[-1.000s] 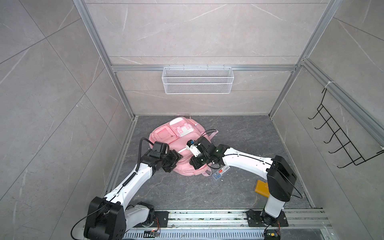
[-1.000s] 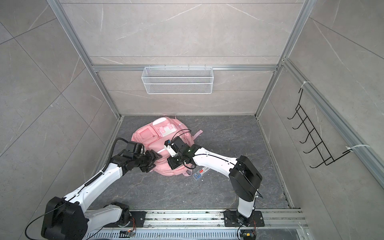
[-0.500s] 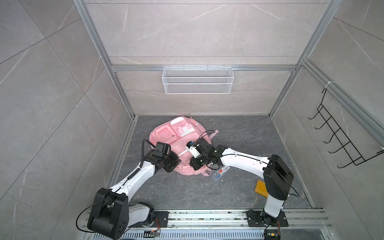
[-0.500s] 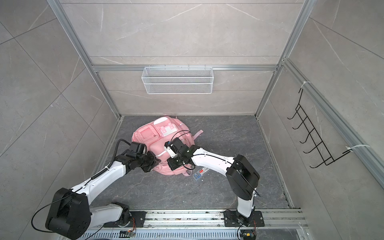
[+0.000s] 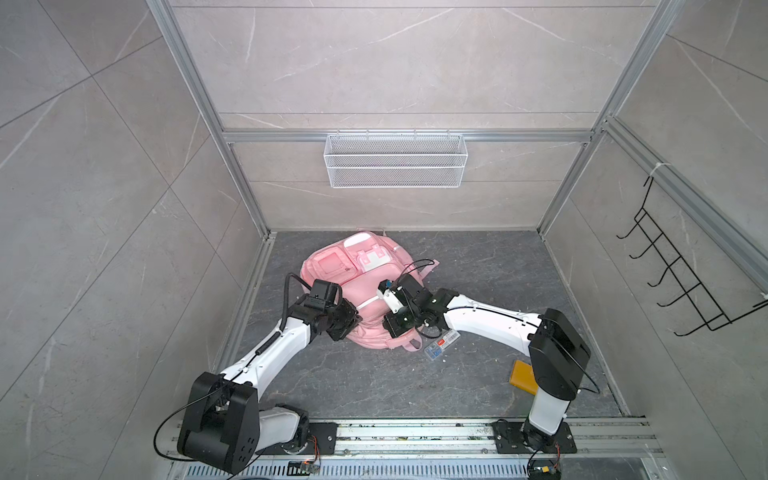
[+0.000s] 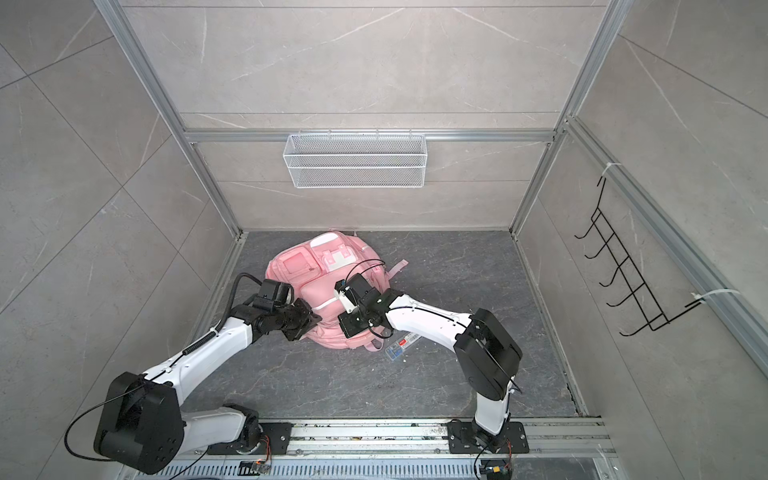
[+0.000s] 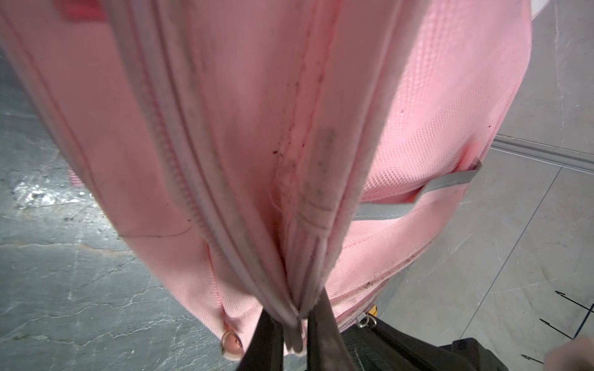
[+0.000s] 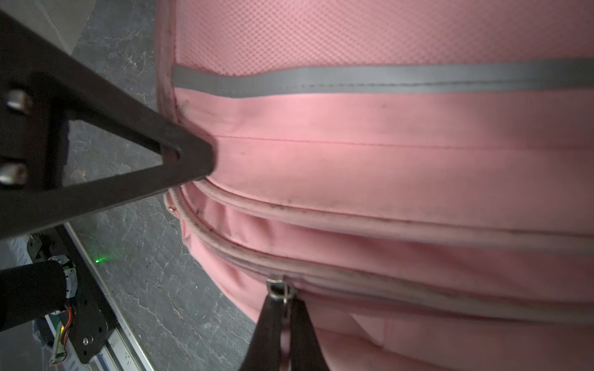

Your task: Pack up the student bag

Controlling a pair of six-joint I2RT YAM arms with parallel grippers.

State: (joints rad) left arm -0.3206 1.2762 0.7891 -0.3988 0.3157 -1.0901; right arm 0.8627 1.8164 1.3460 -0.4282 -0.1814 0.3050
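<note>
The student bag [image 5: 365, 286] lies front-up on the floor [image 5: 374, 386], towards the back wall. My left tool [image 7: 294, 313] pinches its zip seam [image 7: 308, 205] to anchor the fabric, and my right tool [image 8: 285, 302] is clamped on the zip pull [image 8: 277, 287], I reckon to run it open

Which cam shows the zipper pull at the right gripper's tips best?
Right wrist: the zipper pull sits close up, pinched by the right gripper on the student bag. In both top views it is hidden under the gripper. Left wrist: small metal rings show, but I cannot tell if either is it.
</note>
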